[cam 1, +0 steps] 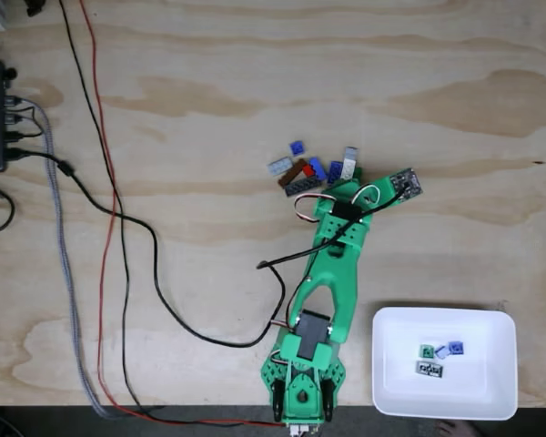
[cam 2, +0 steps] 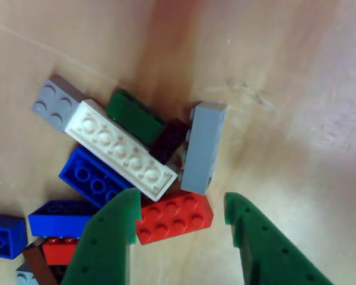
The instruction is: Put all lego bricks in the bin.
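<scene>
Arm [cam 1: 332, 264] stretched over brick pile [cam 1: 314, 170]; gripper [cam 2: 181, 217] partly open, straddling red brick [cam 2: 173, 217], no grip.

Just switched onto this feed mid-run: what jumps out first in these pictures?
A jumble of small coloured plastic lego bricks sits mid-table on the plywood, with the green arm's open tool poised right over it. In the other view its fingers straddle a red studded brick beside a long white one. In the fixed view, the shallow white rectangular plastic bin at lower right holds four bricks.
</scene>
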Controlling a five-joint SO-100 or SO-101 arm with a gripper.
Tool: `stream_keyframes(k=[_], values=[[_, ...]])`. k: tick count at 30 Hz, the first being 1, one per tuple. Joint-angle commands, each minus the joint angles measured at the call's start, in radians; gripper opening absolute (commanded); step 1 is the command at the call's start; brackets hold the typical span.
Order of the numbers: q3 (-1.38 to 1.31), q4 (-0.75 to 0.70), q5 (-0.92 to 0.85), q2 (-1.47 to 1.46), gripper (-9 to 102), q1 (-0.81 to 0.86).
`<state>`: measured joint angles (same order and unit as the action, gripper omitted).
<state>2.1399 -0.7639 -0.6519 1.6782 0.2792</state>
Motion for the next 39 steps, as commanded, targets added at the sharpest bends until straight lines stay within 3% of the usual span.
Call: stream_keyframes(k=[1,6,8,14,16,21,26,30,33,36,39], values=[[-0.072,0.040,-0.032,-0.021,14,0.028],[-0.110,0.063,-0.064,-0.094,9,0.052],[-0.121,0.077,-0.077,-0.123,0,0.055],[-0.057,0.018,-0.069,0.067,0,0.038],[-0.048,-0.117,-0.058,0.282,0,0.026],[-0.227,-0.607,-0.169,0.830,0,0.081],[-0.124,-0.807,-0.540,1.031,0,0.417],[0.195,-0.752,-0.971,1.094,0,0.759],[0.333,-0.715,-1.200,1.065,0,0.913],[0.393,-0.640,-1.301,1.071,0,1.025],[0.471,-0.503,-1.281,1.072,0,1.069]])
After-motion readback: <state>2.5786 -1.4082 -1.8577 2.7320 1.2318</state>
